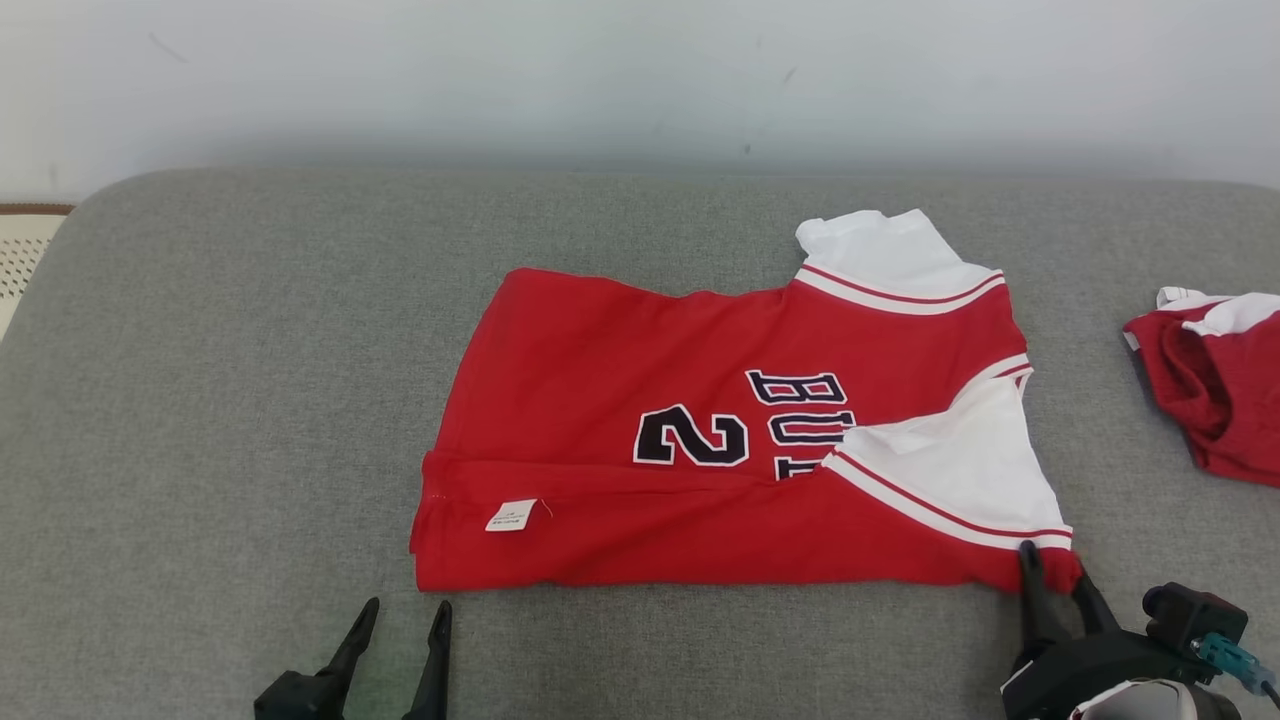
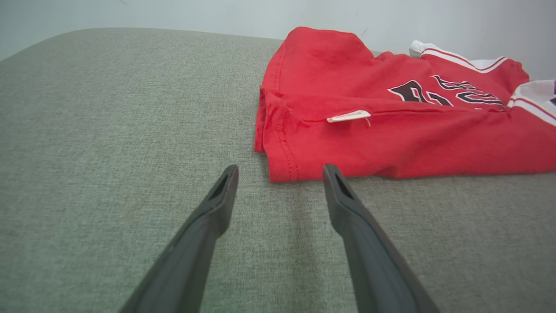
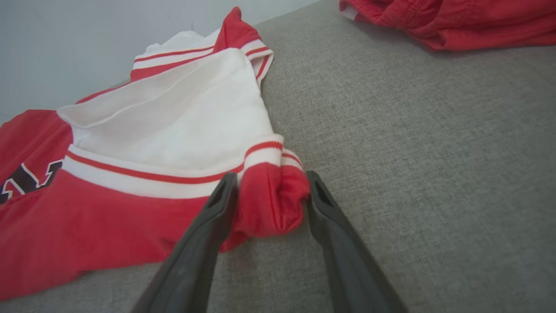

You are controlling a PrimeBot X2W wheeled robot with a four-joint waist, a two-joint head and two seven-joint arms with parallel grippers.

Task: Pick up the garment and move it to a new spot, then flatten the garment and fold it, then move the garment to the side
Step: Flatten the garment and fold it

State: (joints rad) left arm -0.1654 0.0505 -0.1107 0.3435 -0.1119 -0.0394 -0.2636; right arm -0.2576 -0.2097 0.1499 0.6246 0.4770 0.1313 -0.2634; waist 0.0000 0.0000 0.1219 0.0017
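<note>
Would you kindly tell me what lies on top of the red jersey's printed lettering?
A white sleeve is folded over part of the lettering on the jersey, and a red folded-up flap overlaps its lower edge. The letters beneath both are hidden.

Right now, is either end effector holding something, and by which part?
The right end effector pinches the red jersey at its bunched near corner, below the white sleeve. The left end effector is open and holds nothing.
</note>
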